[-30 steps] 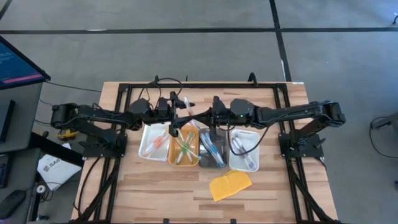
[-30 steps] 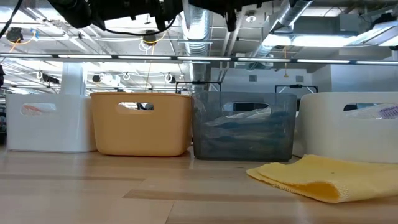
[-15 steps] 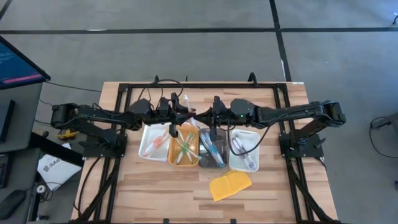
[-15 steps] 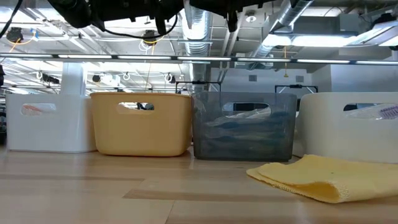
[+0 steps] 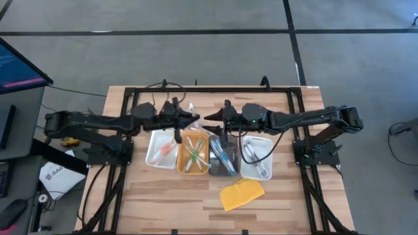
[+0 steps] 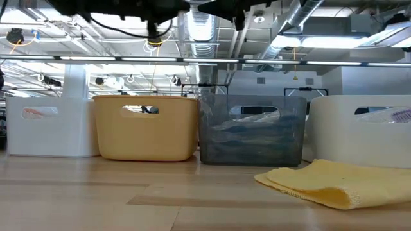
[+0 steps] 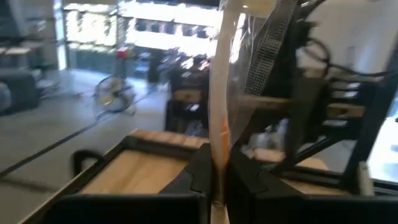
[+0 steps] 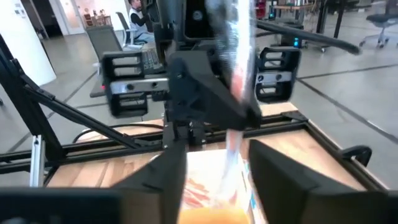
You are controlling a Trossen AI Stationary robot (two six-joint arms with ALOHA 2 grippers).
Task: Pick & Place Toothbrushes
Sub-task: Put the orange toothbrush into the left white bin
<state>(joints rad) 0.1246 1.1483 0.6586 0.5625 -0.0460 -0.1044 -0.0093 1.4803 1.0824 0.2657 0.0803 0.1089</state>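
Wooden table [image 5: 163, 196] holds four trays in a row, toothbrushes [image 5: 194, 154] already sorted inside — most work looks done. Left gripper [image 7: 214, 180] clenches a wrapped toothbrush [image 7: 219, 87] (orange-tinted) above the trays; right gripper [image 8: 214, 165] stands released beside it.

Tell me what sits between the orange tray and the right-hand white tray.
The dark grey tray sits between the orange tray and the right white tray, holding blue toothbrushes. The high view shows it; the low view confirms the order.
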